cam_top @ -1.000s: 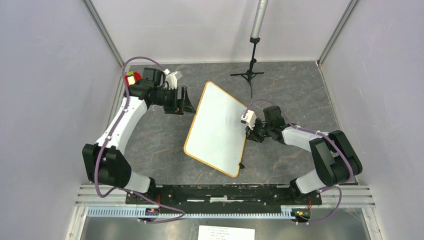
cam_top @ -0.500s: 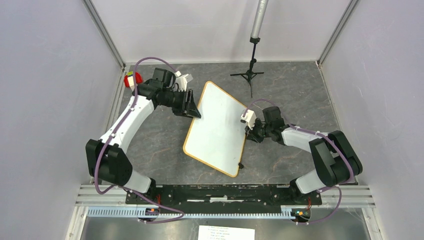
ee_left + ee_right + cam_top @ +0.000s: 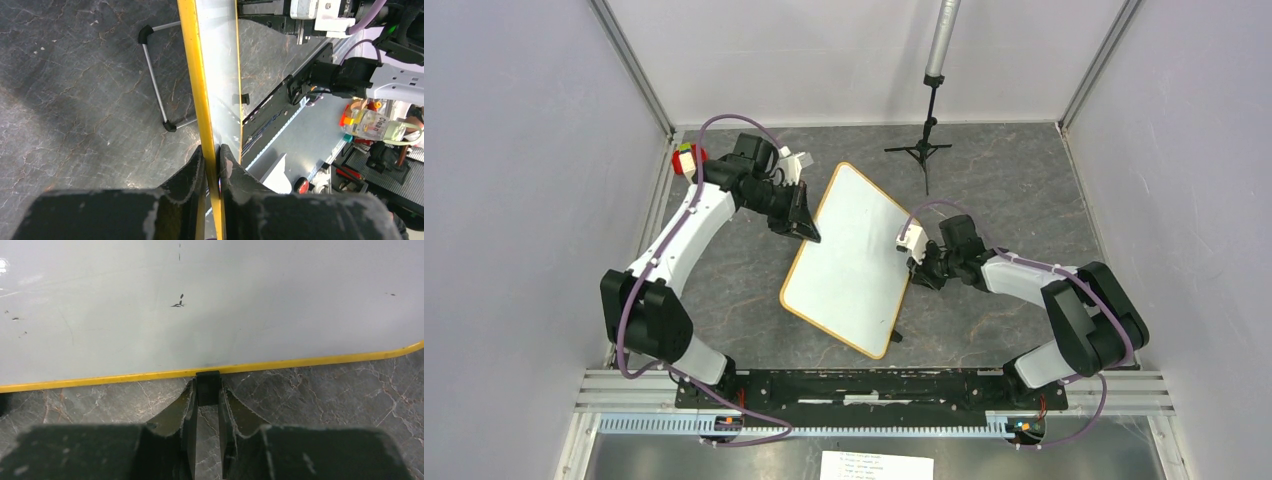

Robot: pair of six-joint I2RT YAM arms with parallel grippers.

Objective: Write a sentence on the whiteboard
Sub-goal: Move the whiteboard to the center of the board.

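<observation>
The whiteboard (image 3: pixel 849 260) lies tilted in the middle of the dark table, white with a thin yellow rim. My left gripper (image 3: pixel 809 232) is at its upper left edge. In the left wrist view the left gripper (image 3: pixel 211 147) is shut on the yellow rim (image 3: pixel 192 60). My right gripper (image 3: pixel 914 262) is at the right edge. The right wrist view shows this gripper (image 3: pixel 207 390) shut on the small black clip (image 3: pixel 208 377) fixed to the rim. The board face (image 3: pixel 200 305) carries only a few tiny dark specks; no sentence shows on it.
A black tripod (image 3: pixel 924 150) with a metal pole stands behind the board. A red, yellow and green object (image 3: pixel 687 158) sits by the left wall. A thin wire stand (image 3: pixel 155 85) lies under the board. A printed paper sheet (image 3: pixel 876 466) lies beyond the near rail.
My left gripper has moved right to the board's edge and closed on the rim. The board and my right gripper have shifted slightly left and nearer.
</observation>
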